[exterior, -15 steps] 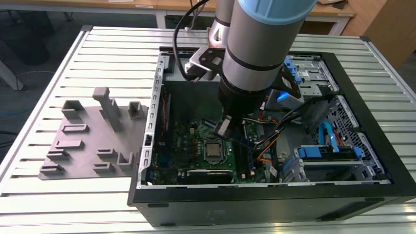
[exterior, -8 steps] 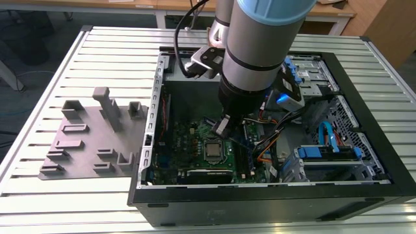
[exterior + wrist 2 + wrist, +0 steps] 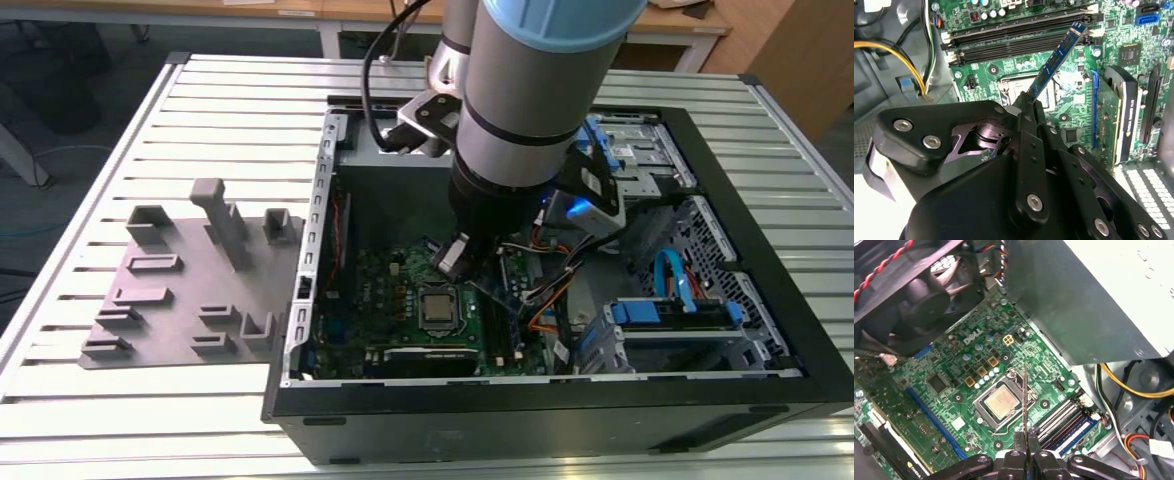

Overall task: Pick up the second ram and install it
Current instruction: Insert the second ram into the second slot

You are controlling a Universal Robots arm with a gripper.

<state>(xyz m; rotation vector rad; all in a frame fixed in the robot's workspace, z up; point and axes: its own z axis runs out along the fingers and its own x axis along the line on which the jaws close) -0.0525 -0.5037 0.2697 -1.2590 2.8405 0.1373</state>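
Exterior view: the arm reaches into the open computer case with its motherboard — a grey fixture plate lies on the tabletop at the exterior view's left. Second wrist view: the fingers clamp the memory stick, tilted, its far end near the black slots. First wrist view: the memory stick stands edge-on by the processor.

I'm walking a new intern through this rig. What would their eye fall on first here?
The thick grey robot arm reaches down into the open computer case at the centre of the exterior view. In the second wrist view, its gripper is shut on the second ram, a thin stick slanting over the green motherboard. The grey fixture plate lies beside the case, on the exterior view's left.
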